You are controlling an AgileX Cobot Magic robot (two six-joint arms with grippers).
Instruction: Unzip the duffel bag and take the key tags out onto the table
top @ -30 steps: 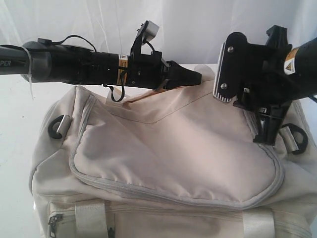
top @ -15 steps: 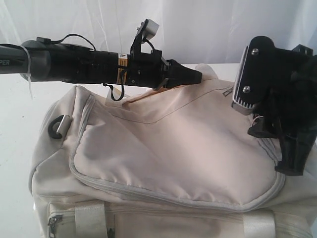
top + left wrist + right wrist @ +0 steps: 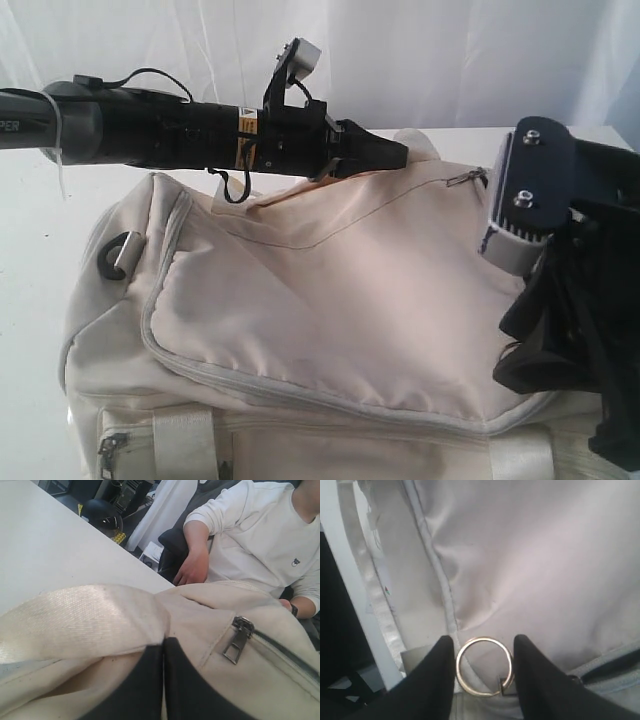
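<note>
My right gripper (image 3: 483, 645) is spread either side of a metal ring (image 3: 484, 639) that the exterior view mostly hides, and my left gripper (image 3: 164, 652) pinches the duffel bag (image 3: 330, 290) near its zipper pull (image 3: 239, 639).

The duffel bag (image 3: 330, 300) is shared by all 3 views. It is seen by the exterior view from close in front, slightly above, towards the curtain (image 3: 420, 60); by the left wrist view across its fabric towards a seated person (image 3: 250, 535); by the right wrist view from just above.
</note>
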